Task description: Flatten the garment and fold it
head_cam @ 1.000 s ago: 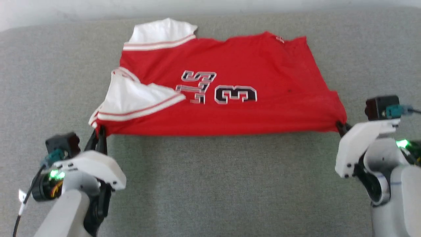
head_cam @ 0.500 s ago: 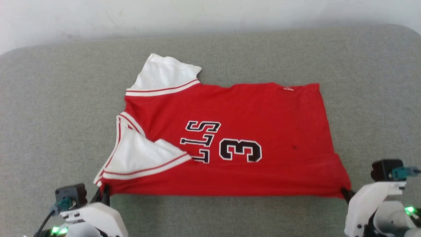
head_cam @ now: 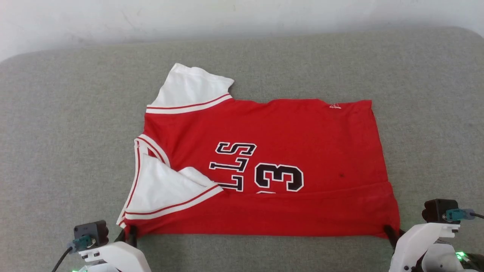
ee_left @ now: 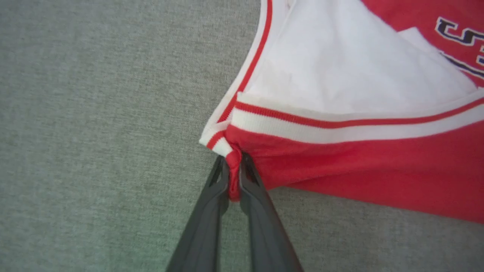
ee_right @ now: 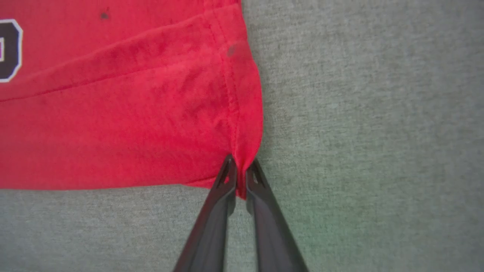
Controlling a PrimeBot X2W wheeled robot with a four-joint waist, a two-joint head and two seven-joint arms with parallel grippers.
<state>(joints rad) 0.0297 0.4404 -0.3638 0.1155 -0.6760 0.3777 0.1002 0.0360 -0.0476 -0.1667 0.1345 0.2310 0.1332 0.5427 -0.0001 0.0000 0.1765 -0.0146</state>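
Grey fabric surface spans the head view; pale wall runs behind its far edge.

Garment: red jersey lying flat on the surface, centred, collar end toward the robot's left, hem toward its right. The near long edge is stretched straight between the two grippers.

Near band: a ridge runs the length of the jersey above the near edge. It is probably a folded-over layer, though it could be only a crease.

Far white sleeve lies spread on the grey surface. Near white sleeve is turned over onto the red body and covers part of the lettering.

Lettering: "LLS" is readable, sideways. Number 3 sits just beside it; its near edge meets the ridge.

Left gripper: jaws pressed together, pinching a red bunch at the near collar-end corner, next to the striped trim.

Right gripper: jaws pinching the near hem corner.

Small dark spot on the red, toward the hem.
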